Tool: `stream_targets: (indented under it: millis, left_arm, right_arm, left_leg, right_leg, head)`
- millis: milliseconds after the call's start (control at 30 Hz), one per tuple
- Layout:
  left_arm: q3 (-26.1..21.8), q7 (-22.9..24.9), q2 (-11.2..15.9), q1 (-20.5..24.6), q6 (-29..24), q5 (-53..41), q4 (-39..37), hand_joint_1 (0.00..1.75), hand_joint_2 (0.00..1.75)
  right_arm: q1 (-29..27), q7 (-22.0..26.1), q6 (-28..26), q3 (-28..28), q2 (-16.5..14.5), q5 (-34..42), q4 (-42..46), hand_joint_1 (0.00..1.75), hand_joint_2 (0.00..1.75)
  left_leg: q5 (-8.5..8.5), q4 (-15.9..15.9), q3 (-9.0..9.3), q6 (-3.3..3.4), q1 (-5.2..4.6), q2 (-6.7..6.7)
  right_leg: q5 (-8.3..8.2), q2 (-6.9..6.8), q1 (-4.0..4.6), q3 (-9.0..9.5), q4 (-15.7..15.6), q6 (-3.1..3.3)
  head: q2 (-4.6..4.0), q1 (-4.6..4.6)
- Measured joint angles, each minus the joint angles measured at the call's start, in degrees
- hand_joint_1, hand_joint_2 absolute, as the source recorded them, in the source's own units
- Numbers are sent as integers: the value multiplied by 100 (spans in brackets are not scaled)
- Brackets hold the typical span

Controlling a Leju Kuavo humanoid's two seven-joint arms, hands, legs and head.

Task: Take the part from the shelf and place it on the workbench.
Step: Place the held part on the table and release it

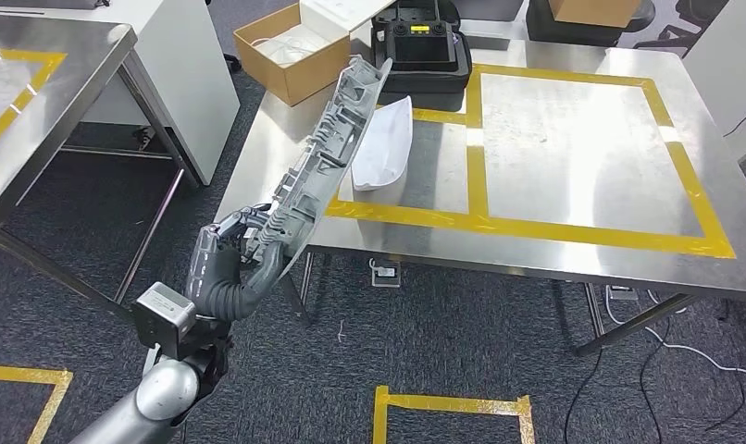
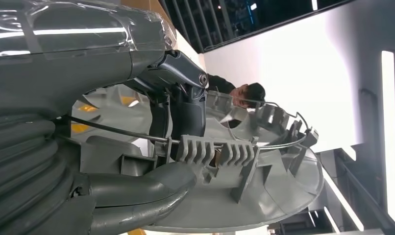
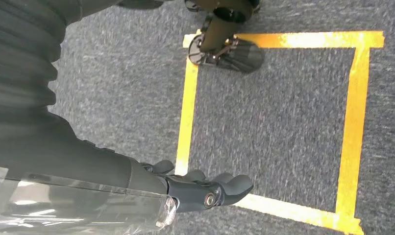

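Observation:
My left hand [image 1: 229, 257] grips the lower end of a long grey ribbed plastic part [image 1: 328, 148]. The part slants up and away from the hand, its far end over the back left corner of the steel workbench [image 1: 573, 139]. In the left wrist view the thumb and dark fingers [image 2: 183, 98] clamp the part [image 2: 244, 171] across its ribs. My right hand [image 3: 205, 188] hangs over the carpet with its fingers held out and nothing in them.
A white curved piece [image 1: 383, 143] lies on the workbench inside yellow tape lines. At the bench's far edge stand a cardboard box [image 1: 291, 51] and a black case [image 1: 423, 46]. Another steel table [image 1: 27, 83] is at the left. A person [image 2: 244, 93] stands beyond the part.

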State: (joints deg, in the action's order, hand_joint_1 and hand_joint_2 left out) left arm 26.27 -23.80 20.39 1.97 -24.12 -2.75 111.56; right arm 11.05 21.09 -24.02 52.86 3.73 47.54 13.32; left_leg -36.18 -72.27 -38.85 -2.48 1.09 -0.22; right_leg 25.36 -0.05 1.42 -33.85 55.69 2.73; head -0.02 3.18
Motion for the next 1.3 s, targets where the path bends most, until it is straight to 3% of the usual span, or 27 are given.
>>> stream_targets:
  millis: [100, 167, 233, 300, 367, 433, 467, 500, 533, 633, 667, 733, 833, 933, 967, 1000, 1033, 1133, 1200, 1300]
  left_arm:
    - [2, 10, -2, -5, -3, -9, -1, 175, 175]
    - [4, 5, -4, -21, -5, -39, 16, 175, 175]
    - [6, -2, -4, -43, -10, -79, 41, 175, 175]
    - [8, -3, -4, -52, -19, -116, 58, 175, 175]
    - [9, -3, -4, -54, -28, -166, 87, 175, 175]
    - [13, 0, -4, -56, -36, -228, 120, 175, 175]
    - [16, 5, -4, -56, -39, -256, 134, 175, 175]
    - [19, 14, -4, -57, -40, -278, 150, 175, 175]
    - [21, 27, -4, -57, -42, -298, 170, 175, 175]
    - [28, 54, -6, -55, -48, -339, 235, 175, 175]
    - [32, 56, -7, -52, -49, -346, 246, 175, 175]
    - [43, 58, -10, -38, -49, -356, 250, 175, 175]
    - [55, 60, -10, 24, -45, -358, 248, 175, 175]
    - [92, 114, -5, 212, 67, -339, 249, 175, 175]
    - [106, 150, -3, 289, 125, -316, 252, 175, 175]
    - [119, 187, -2, 360, 174, -289, 258, 175, 175]
    - [132, 221, -2, 431, 212, -260, 264, 175, 175]
    - [185, 299, -2, 682, 285, -223, 281, 175, 175]
    - [226, 410, -1, 881, 336, -244, 279, 175, 175]
    - [276, 714, 32, 1228, 428, -281, 238, 175, 175]
  right_arm:
    - [-2, 22, 17, -115, 0, 65, 2, 0, 175]
    - [1, 53, 32, -200, 18, 125, 2, 0, 175]
    - [-11, 80, 44, -285, 26, 165, 2, 0, 175]
    - [-29, 98, 46, -354, 37, 211, 1, 0, 175]
    - [-37, 121, 44, -426, 51, 275, 1, 0, 175]
    - [-52, 148, 44, -499, 56, 330, -1, 0, 175]
    - [-65, 160, 44, -530, 55, 345, -1, 0, 175]
    - [-79, 169, 44, -558, 54, 351, -2, 0, 175]
    - [-90, 174, 44, -584, 55, 345, -2, 0, 175]
    - [-106, 179, 39, -642, 81, 306, -4, 0, 175]
    - [-110, 179, 30, -654, 93, 303, -3, 0, 175]
    - [-125, 176, 5, -690, 107, 338, -3, 0, 175]
    - [-194, 169, -30, -771, 101, 443, -7, 0, 175]
    - [-253, 162, -66, -813, 76, 477, -9, 0, 175]
    - [-265, 159, -76, -815, 70, 475, -10, 0, 175]
    - [-275, 157, -82, -816, 61, 471, -11, 0, 175]
    - [-281, 157, -86, -820, 53, 468, -12, 0, 175]
    - [-281, 155, -83, -862, 19, 440, -14, 0, 175]
    - [-263, 156, -74, -894, 7, 362, -14, 0, 175]
    - [-219, 98, -66, -900, -8, 166, -14, 0, 175]
  left_leg:
    - [534, 777, 336, -135, 71, 51]
    - [568, 1023, 452, -63, 78, 71]
    - [547, 1015, 439, 84, 68, 64]
    - [564, 1024, 438, 147, 75, 53]
    - [573, 1032, 438, 183, 86, 46]
    - [571, 1032, 436, 196, 85, 43]
    - [568, 1032, 437, 200, 82, 40]
    - [565, 1032, 440, 203, 75, 33]
    - [562, 1034, 447, 205, 66, 23]
    - [558, 1064, 475, 203, 40, -6]
    - [566, 1083, 479, 189, 42, -13]
    - [594, 1137, 485, 135, 54, -28]
    - [484, 1064, 454, 63, 46, -23]
    - [14, 207, 55, 44, 28, -5]
    - [-74, -65, -80, 34, 28, 0]
    - [-59, -184, -144, 25, 28, 7]
    - [68, -101, -108, 19, 29, 15]
    - [578, 817, 346, 47, 31, 30]
    - [620, 1109, 478, 107, 18, 21]
    - [646, 1136, 457, 202, 29, 0]
  right_leg:
    - [157, 15, -67, -30, 239, -147]
    - [241, 30, -59, -90, 396, -223]
    - [256, 36, -51, -123, 440, -244]
    - [339, 33, -69, -157, 524, -284]
    - [630, 29, -100, -346, 977, -358]
    - [954, 24, -129, -665, 1685, -399]
    - [1008, 23, -135, -776, 1913, -398]
    - [955, 23, -136, -803, 1953, -380]
    - [800, 25, -130, -730, 1777, -346]
    - [292, 36, -76, -248, 738, -167]
    - [245, 37, -52, -150, 529, -122]
    - [254, 34, -23, -95, 393, -82]
    - [163, 0, -56, 23, 144, -89]
    - [121, -20, -56, 61, 70, -83]
    - [127, -19, -50, 57, 85, -77]
    - [136, -12, -45, 55, 103, -74]
    - [149, 0, -43, 53, 127, -75]
    - [224, 43, -36, 25, 263, -128]
    - [256, 54, -23, -30, 346, -181]
    - [281, 54, -27, -76, 397, -250]
  head:
    - [0, 16]
    - [0, 24]
    - [0, 12]
    - [0, 2]
    - [0, -10]
    - [0, -17]
    - [0, -18]
    - [0, -18]
    - [0, -17]
    - [0, -13]
    - [0, -12]
    - [0, -16]
    - [0, -7]
    - [0, 11]
    - [0, 12]
    - [0, 10]
    - [0, 12]
    - [0, 11]
    - [0, 5]
    - [0, 2]
